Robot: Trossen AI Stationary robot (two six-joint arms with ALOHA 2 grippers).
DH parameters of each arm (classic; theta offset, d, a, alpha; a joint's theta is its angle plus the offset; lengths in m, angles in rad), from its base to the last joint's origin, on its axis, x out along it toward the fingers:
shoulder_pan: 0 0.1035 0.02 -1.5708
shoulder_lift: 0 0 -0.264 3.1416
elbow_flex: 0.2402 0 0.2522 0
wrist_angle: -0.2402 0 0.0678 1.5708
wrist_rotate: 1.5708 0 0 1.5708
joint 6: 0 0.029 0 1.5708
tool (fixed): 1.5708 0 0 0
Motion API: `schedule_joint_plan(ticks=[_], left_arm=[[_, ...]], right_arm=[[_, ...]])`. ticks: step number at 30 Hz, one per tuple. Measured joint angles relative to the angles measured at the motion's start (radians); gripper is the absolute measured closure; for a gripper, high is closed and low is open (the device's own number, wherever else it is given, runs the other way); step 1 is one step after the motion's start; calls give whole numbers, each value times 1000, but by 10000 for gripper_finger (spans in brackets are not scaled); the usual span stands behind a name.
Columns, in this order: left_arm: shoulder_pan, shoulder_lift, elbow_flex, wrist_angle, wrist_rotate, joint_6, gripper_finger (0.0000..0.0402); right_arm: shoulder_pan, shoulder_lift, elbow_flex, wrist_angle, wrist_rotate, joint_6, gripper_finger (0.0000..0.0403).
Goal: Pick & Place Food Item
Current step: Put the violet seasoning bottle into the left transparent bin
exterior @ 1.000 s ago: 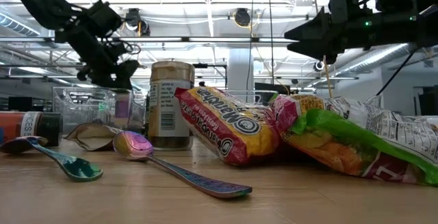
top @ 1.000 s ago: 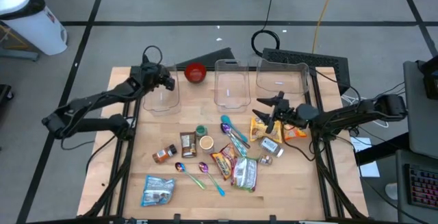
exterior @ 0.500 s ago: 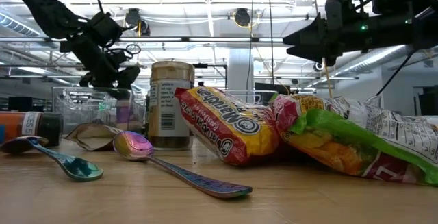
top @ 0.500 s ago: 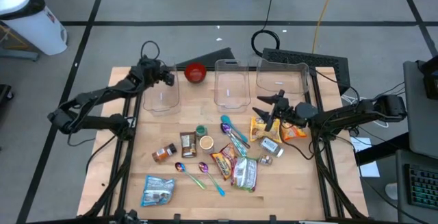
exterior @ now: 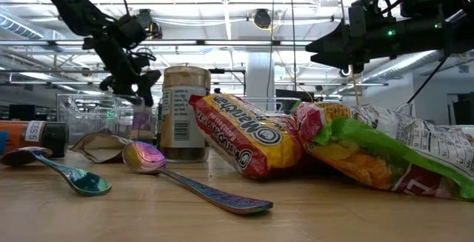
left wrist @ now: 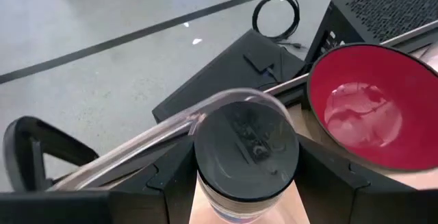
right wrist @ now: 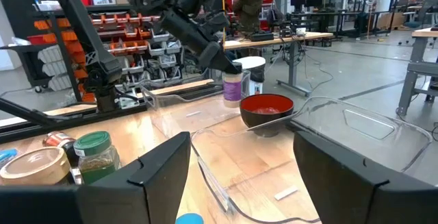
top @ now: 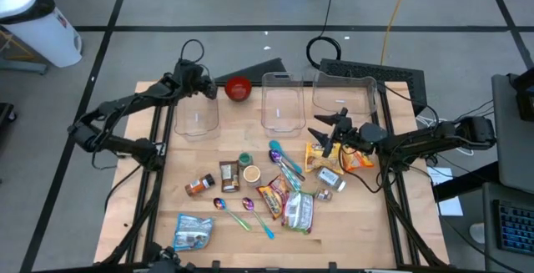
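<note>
We saw the left gripper at the far left part of the table, above the far edge of the leftmost clear bin and just beside the red bowl. Its fingers were closed on a small jar with a dark lid; in the left wrist view the jar sat between the two dark fingers, with the red bowl close behind it. In the right wrist view the same jar hung over the bin rim next to the bowl.

The right gripper was held above the right side of the table, over the yellow and orange snack bags, with its fingers spread apart and nothing between them. Whether it touched the bags we could not tell; in the low view it seemed well above them.

The other food items lay in the middle of the table: a ramen packet, a green bag, spice jars and coloured spoons.
</note>
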Motion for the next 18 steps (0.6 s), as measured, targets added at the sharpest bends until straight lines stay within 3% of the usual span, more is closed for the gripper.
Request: schedule_joint_plan(ticks=[18], left_arm=[[0,73,9,48,-19,-3,192]], right_arm=[[0,0,0,-38,0,9,149]])
